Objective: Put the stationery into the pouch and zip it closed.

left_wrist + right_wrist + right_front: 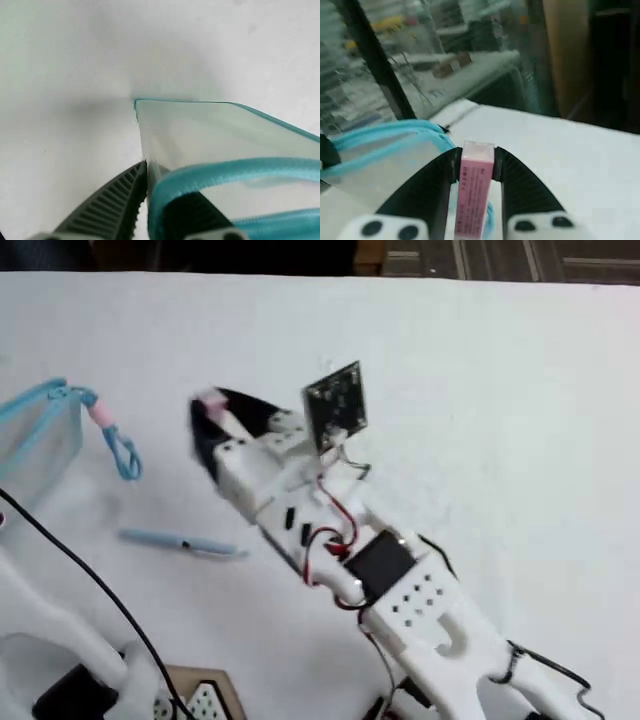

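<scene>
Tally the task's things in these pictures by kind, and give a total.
Pouch: 1
Pen: 1
Eraser: 1
Total: 3

No legible text, number or sign was recorded in any view. Faint dark print ran lengthwise along the pink eraser [471, 195]. It was too blurred to make out any characters.
</scene>
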`<state>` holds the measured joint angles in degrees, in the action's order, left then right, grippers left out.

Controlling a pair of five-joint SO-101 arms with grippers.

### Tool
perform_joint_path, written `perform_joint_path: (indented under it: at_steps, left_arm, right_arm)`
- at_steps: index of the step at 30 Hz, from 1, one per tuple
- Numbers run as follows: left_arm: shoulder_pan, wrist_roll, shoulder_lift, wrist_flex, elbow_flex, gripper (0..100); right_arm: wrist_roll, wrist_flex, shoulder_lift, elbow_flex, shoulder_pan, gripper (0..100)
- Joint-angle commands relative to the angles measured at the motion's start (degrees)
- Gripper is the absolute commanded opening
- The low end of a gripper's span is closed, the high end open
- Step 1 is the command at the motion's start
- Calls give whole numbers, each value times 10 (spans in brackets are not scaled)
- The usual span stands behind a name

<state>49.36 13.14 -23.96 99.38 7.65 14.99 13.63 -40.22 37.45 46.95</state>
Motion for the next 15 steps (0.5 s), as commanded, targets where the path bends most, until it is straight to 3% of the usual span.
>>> perform_joint_path:
  at_steps: [1,9,15]
  left_arm:
    - [0,3,-20,-4,29,22]
    - [1,2,-20,-3,29,22]
    - [1,2,-20,-2,29,22]
  right_arm:
    - [1,-57,36,-70,28,17]
    - [-4,-56,176,-280,36,17]
    - [-123,-60,215,-272,73,17]
